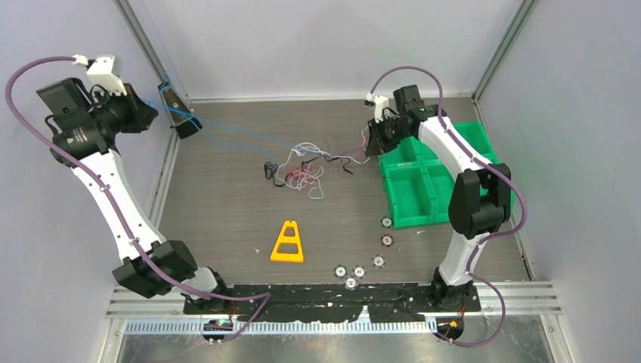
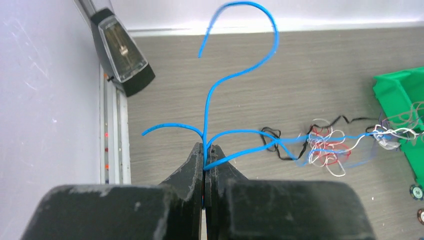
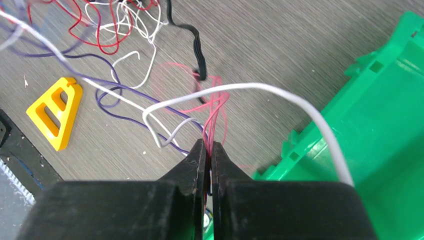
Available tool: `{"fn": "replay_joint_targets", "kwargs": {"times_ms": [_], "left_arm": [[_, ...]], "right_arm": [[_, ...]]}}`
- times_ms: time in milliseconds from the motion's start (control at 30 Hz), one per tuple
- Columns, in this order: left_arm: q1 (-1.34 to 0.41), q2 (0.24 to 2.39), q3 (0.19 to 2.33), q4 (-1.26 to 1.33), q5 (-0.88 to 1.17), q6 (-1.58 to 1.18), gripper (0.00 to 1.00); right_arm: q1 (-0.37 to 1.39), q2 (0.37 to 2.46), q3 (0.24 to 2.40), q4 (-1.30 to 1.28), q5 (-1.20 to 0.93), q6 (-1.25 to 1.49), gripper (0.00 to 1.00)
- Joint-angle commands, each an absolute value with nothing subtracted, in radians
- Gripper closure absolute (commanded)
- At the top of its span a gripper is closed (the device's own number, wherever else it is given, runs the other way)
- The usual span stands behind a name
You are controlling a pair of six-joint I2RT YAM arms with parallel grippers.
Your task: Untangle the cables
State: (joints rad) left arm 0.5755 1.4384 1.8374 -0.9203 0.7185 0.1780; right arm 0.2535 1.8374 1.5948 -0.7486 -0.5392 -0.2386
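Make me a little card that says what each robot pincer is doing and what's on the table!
Left pincer: shut on blue cables, which stretch back to the tangle
Right pincer: shut on red cables, next to the green bin
Tangle: knotted, on the table between the arms
Also there: yellow triangle

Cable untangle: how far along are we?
Early. Done: no cable fully separated yet. In hand: left tool shut on blue strands, right tool shut on red strands beside the green bin; both sets run back to the tangle mid-table. Left: that tangle's red, white and black loops are still knotted together.
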Motion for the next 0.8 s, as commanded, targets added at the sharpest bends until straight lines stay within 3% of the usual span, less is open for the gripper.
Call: {"fn": "replay_joint_targets", "kwargs": {"times_ms": [0, 233, 467, 533, 600, 667, 767], "left_arm": [[0.580, 1.382, 1.923, -0.821, 0.756, 0.079, 1.00], [0.571, 1.381, 1.981, -0.724, 0.880, -0.108, 1.00], [0.355, 1.314, 1.851, -0.708, 0.899, -0.058, 1.00], [0.280, 1.297, 1.795, -0.695, 0.885, -0.054, 1.00], [0.205, 1.291, 1.747, -0.684, 0.853, -0.055, 1.00], [0.130, 1.290, 1.692, -0.674, 0.820, -0.055, 1.00], [0.056, 1.309, 1.602, -0.703, 0.763, 0.004, 1.00]], "right_arm": [[0.250, 1.840, 1.611, -0.778, -0.520, -0.263, 0.92], [0.269, 1.835, 1.633, -0.768, -0.557, -0.257, 0.92], [0.331, 1.782, 1.682, -0.706, -0.638, -0.224, 0.91], [0.366, 1.773, 1.679, -0.698, -0.631, -0.239, 0.77], [0.394, 1.784, 1.684, -0.730, -0.607, -0.285, 0.46], [0.403, 1.813, 1.696, -0.765, -0.599, -0.309, 0.32], [0.404, 1.829, 1.726, -0.791, -0.605, -0.327, 0.22]]}}
